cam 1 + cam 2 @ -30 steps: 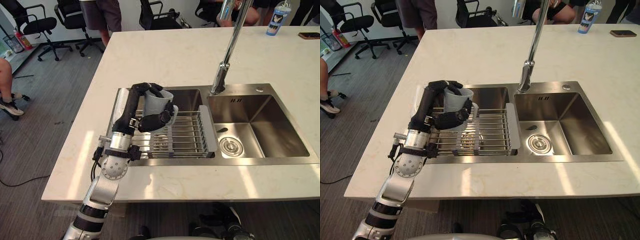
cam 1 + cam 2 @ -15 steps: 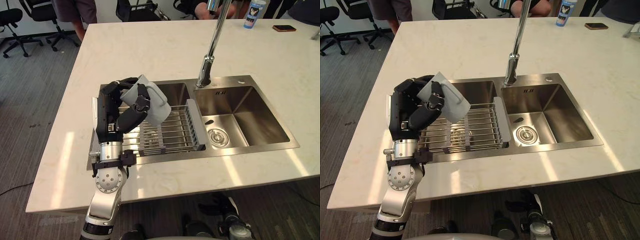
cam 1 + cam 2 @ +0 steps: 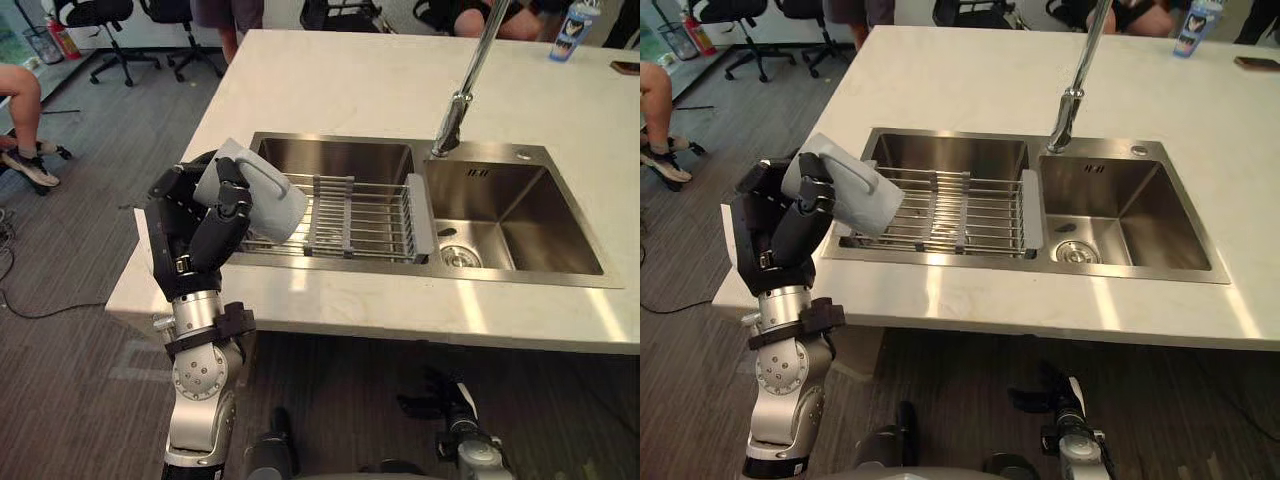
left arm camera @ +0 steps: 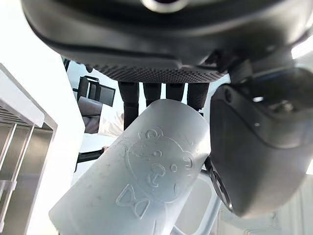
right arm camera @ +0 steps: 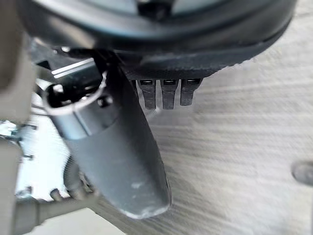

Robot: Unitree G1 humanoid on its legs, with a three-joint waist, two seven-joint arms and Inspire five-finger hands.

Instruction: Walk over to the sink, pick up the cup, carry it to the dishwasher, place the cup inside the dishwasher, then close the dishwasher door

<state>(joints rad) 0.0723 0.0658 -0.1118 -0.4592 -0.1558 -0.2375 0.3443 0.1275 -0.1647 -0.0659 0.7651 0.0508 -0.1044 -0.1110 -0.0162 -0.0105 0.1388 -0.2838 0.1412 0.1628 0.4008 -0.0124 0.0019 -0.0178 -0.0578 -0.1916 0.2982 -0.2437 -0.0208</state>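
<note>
While clamped in the left hand point(image 3: 190, 230), the cup point(image 3: 258, 195) hangs tilted in the air at the tabletop's point(image 3: 330, 80) left edge, just beside the sink's point(image 3: 330, 139) left rim and touching neither. Cup: pale grey, with a handle and an embossed bear figure on its wall, seen in the left wrist view. Left hand: dark fingers point(image 4: 152, 93) curled over the cup's far side, thumb pressed on the near side. Right hand point(image 5: 117, 147): over grey floor point(image 5: 244, 147), thumb out straight, fingers hanging loose, holding nothing. Sink: steel, two basins, set in the pale tabletop. Rack point(image 3: 360, 215): wire, grey end pieces, spanning the left basin. Faucet point(image 3: 462, 95): tall, chrome, at the back rim between the basins. Bottle point(image 3: 570, 30): blue and white, upright at the tabletop's far right, well apart from the sink. Phone point(image 3: 628, 67): dark, flat, near the bottle. Office chairs point(image 3: 100, 15): black, on the floor beyond the tabletop's far left corner. Person's leg point(image 3: 20, 95): at the left, seated, shoe on the floor.
</note>
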